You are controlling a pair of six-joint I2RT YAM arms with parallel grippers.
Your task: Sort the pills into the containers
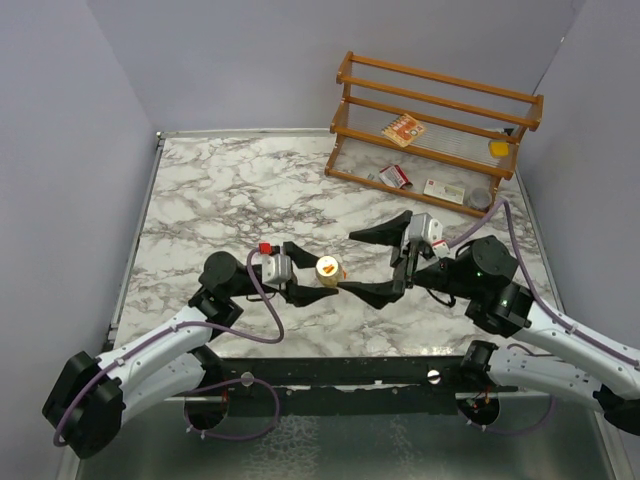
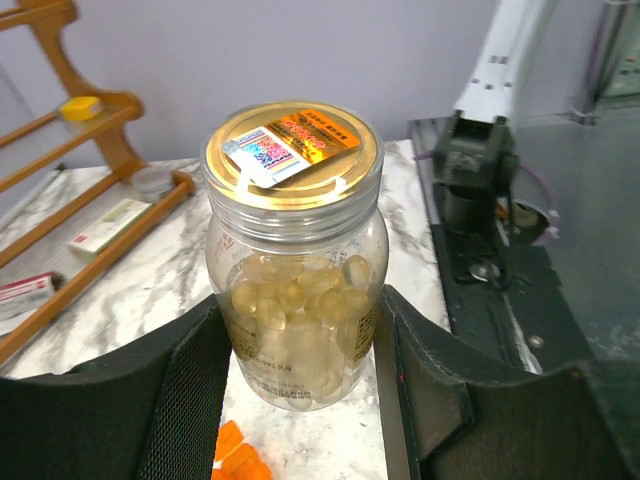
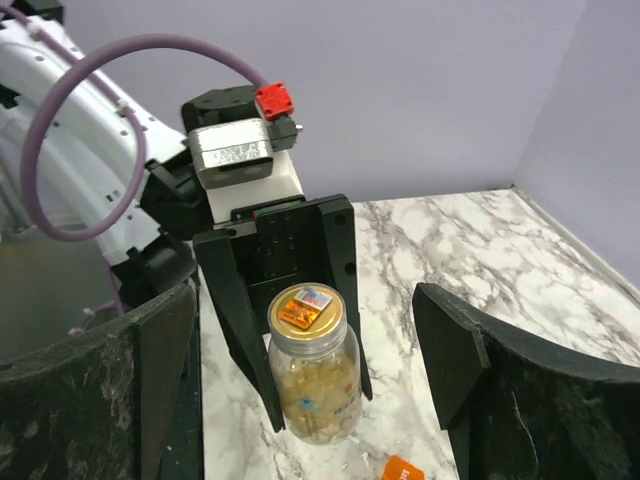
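Left end effector (image 1: pixel 322 276) clamps the jar (image 2: pixel 295 290), held above the table (image 1: pixel 200 200); right end effector (image 1: pixel 346 262) gapes wide beside it.

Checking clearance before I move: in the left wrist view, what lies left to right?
First wooden rack → pill jar in the left hand → right arm's base. The orange box overlaps the jar, so omitted.

The small clear cylindrical jar (image 2: pixel 297 300) shows pale tan-yellow pills under a gold seal with an orange, pink and blue label. The tiny square plastic box (image 3: pixel 400 468) is bright orange. The marble tabletop (image 1: pixel 220 190) is white, veined grey. The slatted wooden rack (image 1: pixel 440 95) is orange-brown.
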